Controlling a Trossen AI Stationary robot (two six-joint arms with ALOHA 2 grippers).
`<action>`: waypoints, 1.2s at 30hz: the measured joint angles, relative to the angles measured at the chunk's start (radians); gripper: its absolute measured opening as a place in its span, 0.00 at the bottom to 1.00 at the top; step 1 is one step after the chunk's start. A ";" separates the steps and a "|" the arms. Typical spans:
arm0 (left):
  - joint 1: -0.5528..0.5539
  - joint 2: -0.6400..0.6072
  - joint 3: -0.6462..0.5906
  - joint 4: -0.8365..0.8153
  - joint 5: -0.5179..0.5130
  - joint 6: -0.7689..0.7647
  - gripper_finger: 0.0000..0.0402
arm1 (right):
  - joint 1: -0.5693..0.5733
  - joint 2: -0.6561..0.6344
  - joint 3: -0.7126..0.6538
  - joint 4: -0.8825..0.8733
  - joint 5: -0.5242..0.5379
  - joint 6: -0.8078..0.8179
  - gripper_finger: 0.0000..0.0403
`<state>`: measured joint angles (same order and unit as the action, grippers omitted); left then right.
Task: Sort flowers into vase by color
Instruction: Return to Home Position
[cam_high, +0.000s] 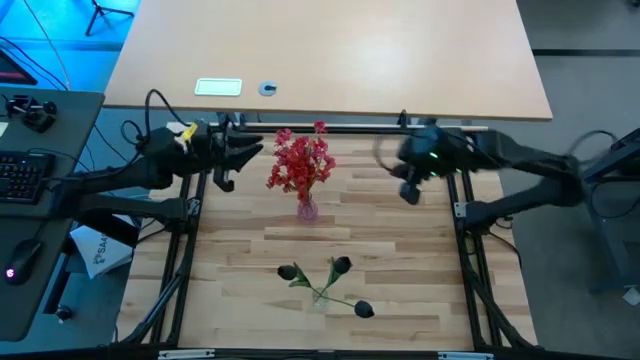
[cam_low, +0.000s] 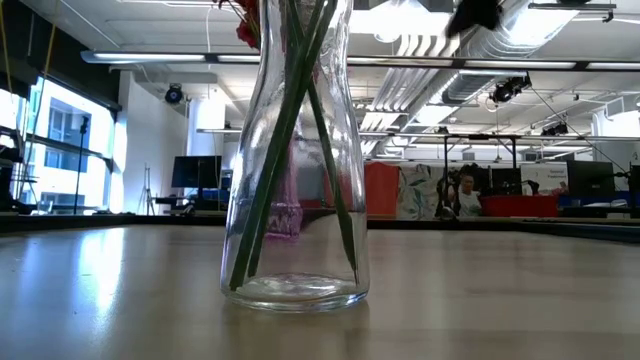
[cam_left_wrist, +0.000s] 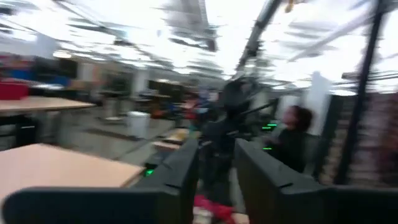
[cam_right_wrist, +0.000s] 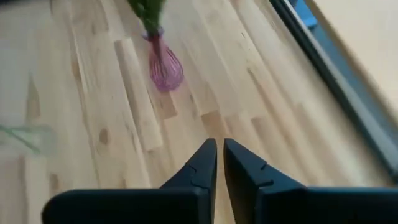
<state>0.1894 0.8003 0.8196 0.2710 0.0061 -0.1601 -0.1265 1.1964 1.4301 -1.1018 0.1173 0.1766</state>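
The wooden table (cam_high: 400, 260) takes up the lower middle of the high view. The left arm (cam_high: 110, 180) and the right arm (cam_high: 530, 160) reach in along its far edge. The left gripper (cam_left_wrist: 216, 149) hangs just left of the red flowers (cam_high: 300, 162); its jaws stand a moderate way apart and hold nothing. The right gripper (cam_right_wrist: 220, 143) hangs over the boards to the right of those flowers, apart from them. Its jaws are drawn together to a thin slit, with nothing between them.

The red flowers stand upright in the pink vase (cam_right_wrist: 165, 70) near the far middle of the table. Nearer the front edge, the clear glass vase (cam_low: 295, 200) holds the three dark flowers (cam_high: 342, 265), with their green stalks crossing inside it and the blooms spread outward.

Beyond the table, the low view shows an open workroom with ceiling lights (cam_low: 200, 57) and a person (cam_low: 464, 195) far off.
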 joint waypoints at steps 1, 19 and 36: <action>0.000 0.004 0.000 0.010 0.038 -0.011 0.20 | 0.000 -0.075 -0.102 0.056 0.002 0.052 0.06; -0.196 -0.081 -0.536 0.546 -0.008 -0.163 0.00 | 0.054 -0.384 -0.554 0.789 -0.103 0.368 0.00; -0.134 -0.460 -0.809 0.427 -0.029 -0.321 0.00 | 0.035 -0.298 -0.532 0.784 -0.099 0.401 0.00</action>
<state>0.0559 0.3406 0.0109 0.6979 -0.0230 -0.4813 -0.0917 0.8986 0.8982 -0.3179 0.0181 0.5772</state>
